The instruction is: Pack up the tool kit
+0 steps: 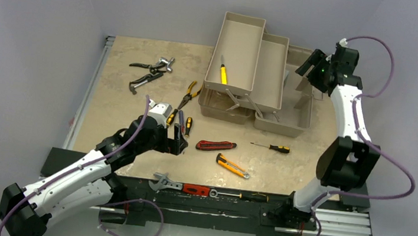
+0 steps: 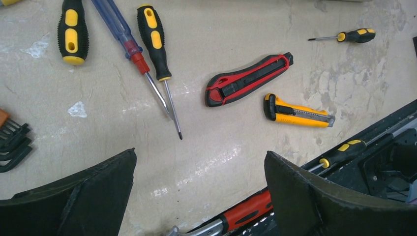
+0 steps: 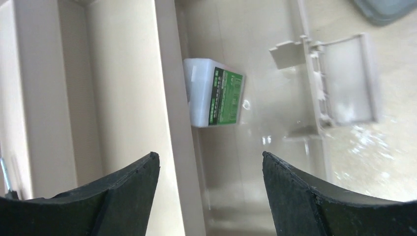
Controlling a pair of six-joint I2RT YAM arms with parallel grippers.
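The left claw (image 2: 200,160) spreads wide with a red knife (image 2: 248,78) just ahead of it, and the right claw (image 3: 210,160) spreads wide over the toolbox (image 3: 123,73), a white box (image 3: 214,93) ahead.

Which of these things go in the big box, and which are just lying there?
For packing:
red knife, yellow knife, small screwdriver, yellow-handled pliers.

Just lying about:
red-handled wrench and screwdriver, both on the black rail.
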